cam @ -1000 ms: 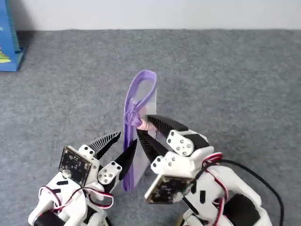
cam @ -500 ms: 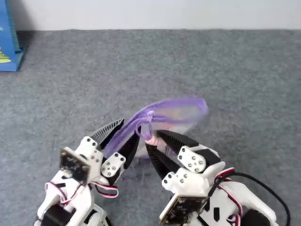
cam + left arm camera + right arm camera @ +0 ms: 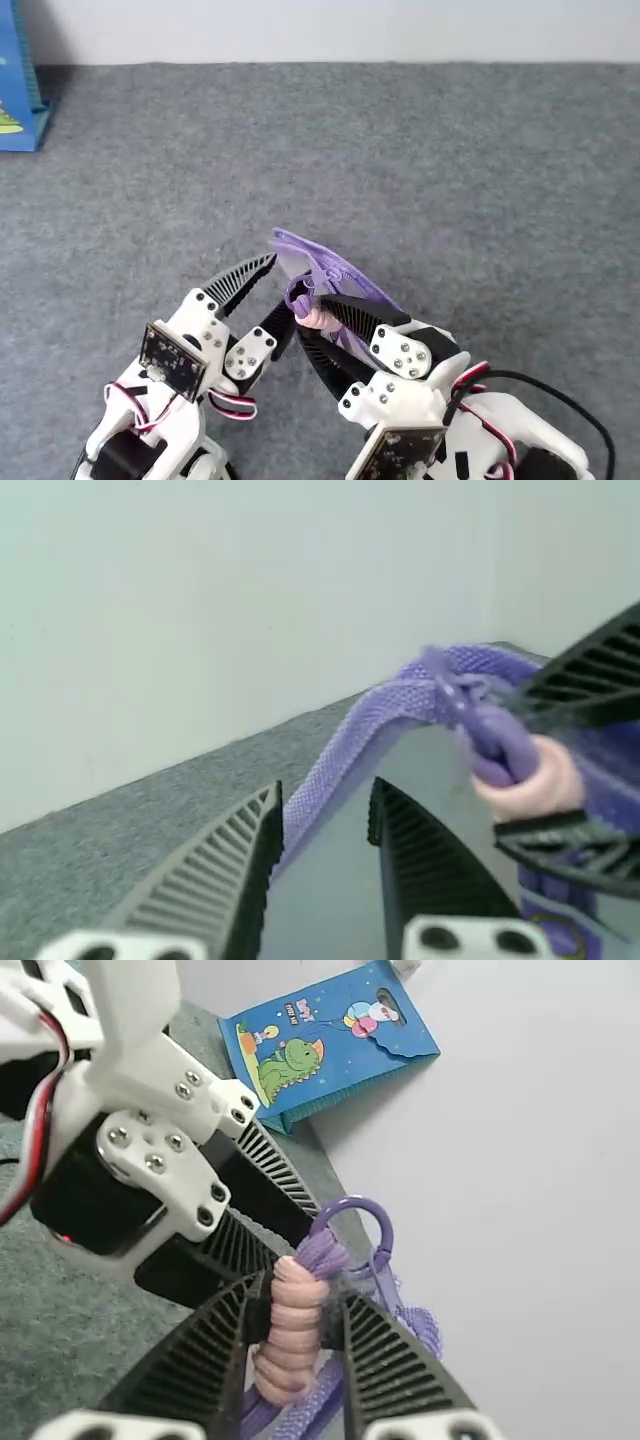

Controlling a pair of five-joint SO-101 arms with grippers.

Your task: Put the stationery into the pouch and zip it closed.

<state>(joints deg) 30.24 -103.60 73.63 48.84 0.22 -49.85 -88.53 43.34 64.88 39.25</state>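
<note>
Pinching the pink pull, the right tool holds the pouch aloft at six o'clock over the bench. Left tool, seven o'clock, gapes astride its edge. Pouch looks light, floppy; grip the stiffer zip seam.

Pouch — between left gripper, right gripper.

tally: 1 purple pouch, 1 pink coiled pull, 1 blue dinosaur-print pack, 2 hands: left hand, right hand.
</note>
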